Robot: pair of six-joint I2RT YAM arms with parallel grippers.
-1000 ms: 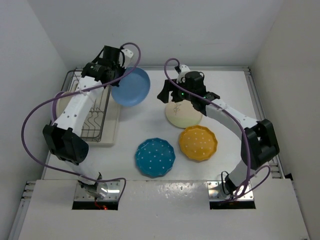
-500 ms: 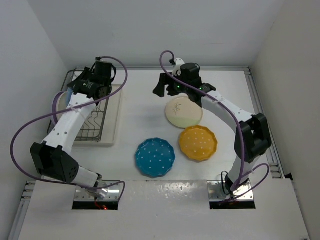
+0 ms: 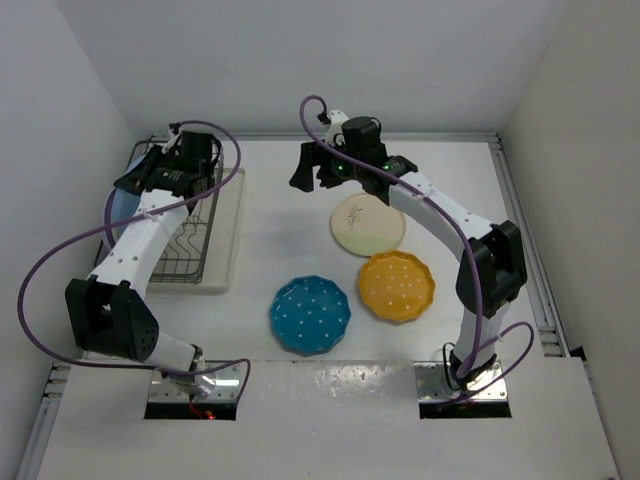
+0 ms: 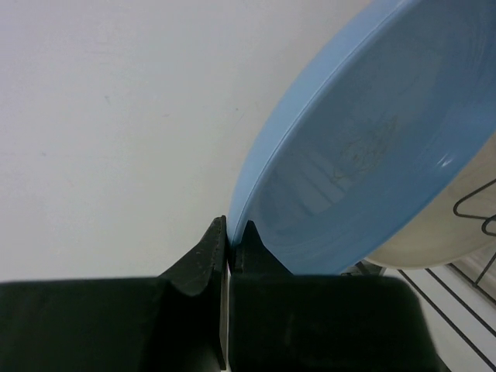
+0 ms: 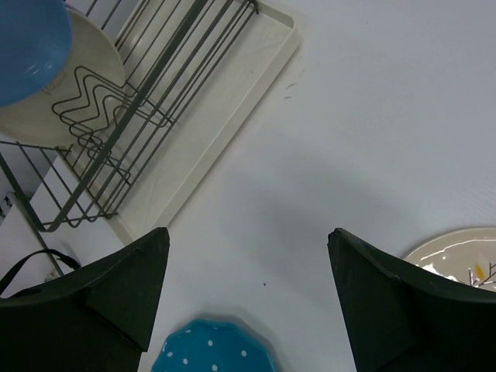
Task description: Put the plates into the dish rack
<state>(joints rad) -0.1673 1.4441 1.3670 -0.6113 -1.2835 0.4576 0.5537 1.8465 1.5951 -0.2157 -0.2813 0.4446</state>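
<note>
At upper left, over the dish rack [image 3: 200, 262], the light blue plate [image 4: 364, 155] is held on edge, we judge, to slot beside a cream plate [image 4: 442, 232] (three more plates [image 3: 397, 286] wait mid-frame). The left arm [image 3: 140, 235] reaches over, jaws clamped on its rim; the right arm [image 3: 430, 205] arches inward, jaws apart.

The white counter [image 3: 280, 215] carries a cream drip tray [image 3: 232, 235] along its left side, long edge running front to back, with a dark wire rack [image 3: 190, 245] standing on it. Right of centre, three plates lie flat on the bare surface. A cream-green plate with a sprig drawing [image 3: 367, 225] lies farthest back. An orange-yellow dotted plate [image 3: 396, 285] sits just in front of it, their rims very close. A teal dotted plate [image 3: 310, 314] lies nearest the front edge, left of the orange-yellow one and apart from it.
</note>
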